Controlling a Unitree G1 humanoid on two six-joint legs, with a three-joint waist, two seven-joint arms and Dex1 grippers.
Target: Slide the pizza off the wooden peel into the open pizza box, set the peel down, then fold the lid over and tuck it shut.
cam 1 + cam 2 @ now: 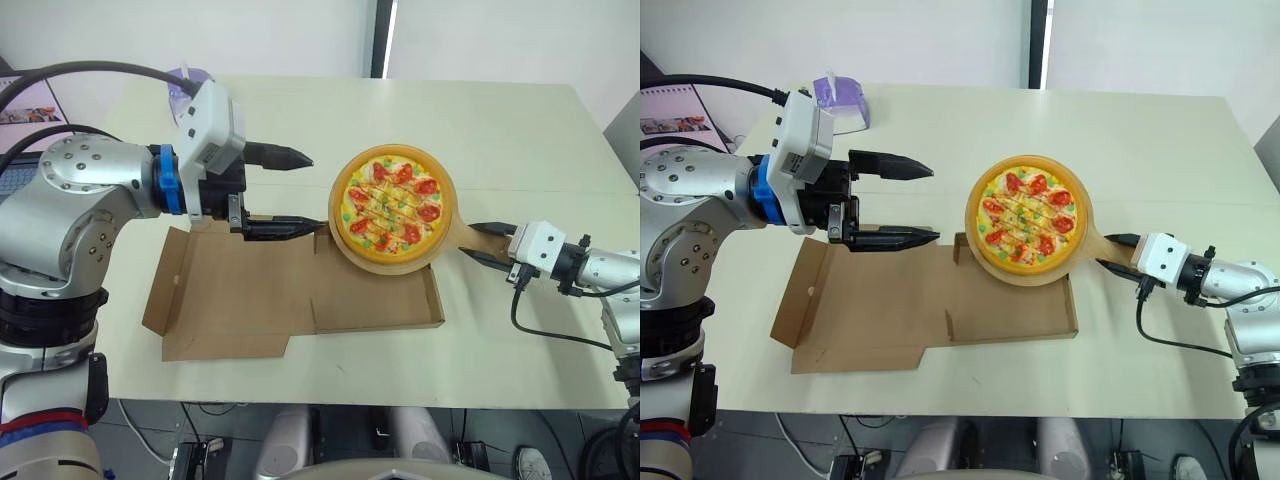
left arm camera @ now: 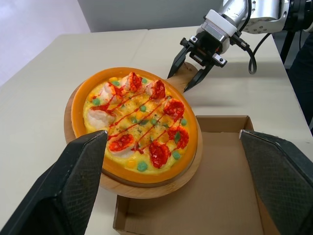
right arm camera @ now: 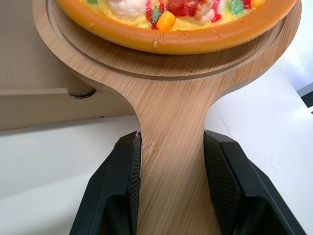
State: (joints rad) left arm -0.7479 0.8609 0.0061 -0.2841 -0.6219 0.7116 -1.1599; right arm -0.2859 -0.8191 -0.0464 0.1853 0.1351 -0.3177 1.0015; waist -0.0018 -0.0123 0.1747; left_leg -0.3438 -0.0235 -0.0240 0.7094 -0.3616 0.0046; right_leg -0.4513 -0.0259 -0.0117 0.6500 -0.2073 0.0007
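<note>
right gripper (image 1: 466, 240) clamped on peel (image 3: 171, 161) handle | left gripper (image 1: 316, 190) spread, beside pizza (image 1: 392, 203) | peel overhangs box (image 1: 380, 300) rim

Grained wooden peel (image 3: 171, 161), matt cardboard box (image 1: 380, 300), glossy pizza (image 1: 390, 207)

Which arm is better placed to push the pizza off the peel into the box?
Left: the left gripper, open, sits beside the pizza; the right gripper is shut on the peel handle.

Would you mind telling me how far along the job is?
The job is partly done. The right gripper grips the peel by its handle, pizza above the box at its far edge; the left gripper is open beside it. Sliding, setting down and closing the lid remain.
</note>
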